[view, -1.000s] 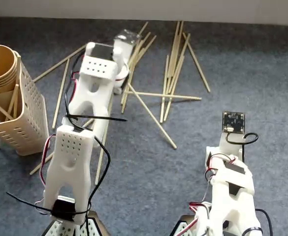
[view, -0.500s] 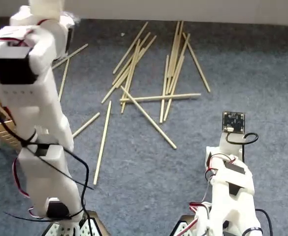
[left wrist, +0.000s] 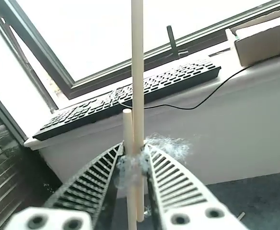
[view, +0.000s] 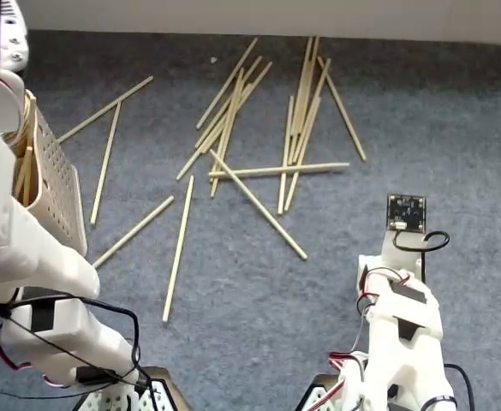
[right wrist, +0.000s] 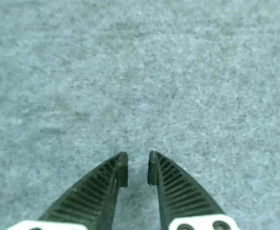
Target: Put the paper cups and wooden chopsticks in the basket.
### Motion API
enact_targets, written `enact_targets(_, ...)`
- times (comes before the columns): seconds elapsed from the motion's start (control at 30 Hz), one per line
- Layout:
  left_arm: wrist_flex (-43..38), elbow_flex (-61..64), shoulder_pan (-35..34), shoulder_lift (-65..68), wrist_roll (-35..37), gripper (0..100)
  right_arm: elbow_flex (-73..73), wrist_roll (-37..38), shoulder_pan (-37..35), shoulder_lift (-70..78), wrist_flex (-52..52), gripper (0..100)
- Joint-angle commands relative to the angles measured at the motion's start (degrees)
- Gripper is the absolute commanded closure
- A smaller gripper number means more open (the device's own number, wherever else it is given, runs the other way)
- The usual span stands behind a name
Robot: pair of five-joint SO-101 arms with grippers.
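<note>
Wooden sticks fill the left end effector point(left wrist: 134, 151). It is pinching two chopsticks point(left wrist: 138, 72) between its jaws. They stand upright side by side and touching, and one reaches well above the other. The left wrist view looks out level past them to a window ledge with a keyboard point(left wrist: 130, 98) on it, so the wrist is pitched up off the tabletop.

In the high view the left arm point(view: 14, 248) rears up tall at the left edge, close to the camera. Its upper links cover much of the basket point(view: 62, 184), which stands upright near that edge. A tan edge of the cups point(view: 27, 128) shows inside the basket, just beside the arm.

Loose chopsticks point(view: 259, 137) lie scattered flat on the grey tabletop point(view: 438, 128). Most are in a crossed heap at the middle back, and a few singles lie nearer the basket. One stick point(view: 178, 248) lies lengthwise toward the near edge.

The right arm point(view: 400, 325) sits folded low at the near right, well apart from the heap. Its end effector point(right wrist: 137, 168) points down at bare grey surface. The jaws are nearly pressed together with a thin gap at the tips, and nothing is between them.
</note>
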Motion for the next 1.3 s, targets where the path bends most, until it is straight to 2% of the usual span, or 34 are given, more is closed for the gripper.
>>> enact_targets(0.0,1.41,-3.03,-2.51,-1.01,-0.18,100,-0.13,0.0,-0.22,-1.45,-1.1,91.8)
enact_targets(0.17,8.09,-3.12,-3.12,0.92,7.12,100,-0.13,0.0,-0.22,-1.45,-1.1,91.8)
enact_targets(0.3,9.05,-3.03,-8.4,2.68,14.24,100,-0.13,0.0,-0.13,-1.45,-1.1,91.8)
enact_targets(0.53,9.14,2.68,-13.76,6.64,14.24,100,-0.22,0.0,-0.22,-1.45,-1.1,91.8)
enact_targets(0.67,9.05,8.48,-13.93,8.66,14.33,100,-0.22,0.0,-0.31,-1.45,-1.1,91.8)
enact_targets(0.97,9.14,9.1,-12.79,13.93,14.51,99,-0.22,0.0,-0.31,-1.45,-1.1,91.8)
enact_targets(1.13,9.23,9.19,-12.79,14.73,14.51,85,-0.31,0.0,-0.31,-1.45,-1.1,91.8)
enact_targets(1.27,9.32,8.92,-12.79,14.64,14.51,89,-0.4,0.0,-0.31,-1.45,-1.1,91.8)
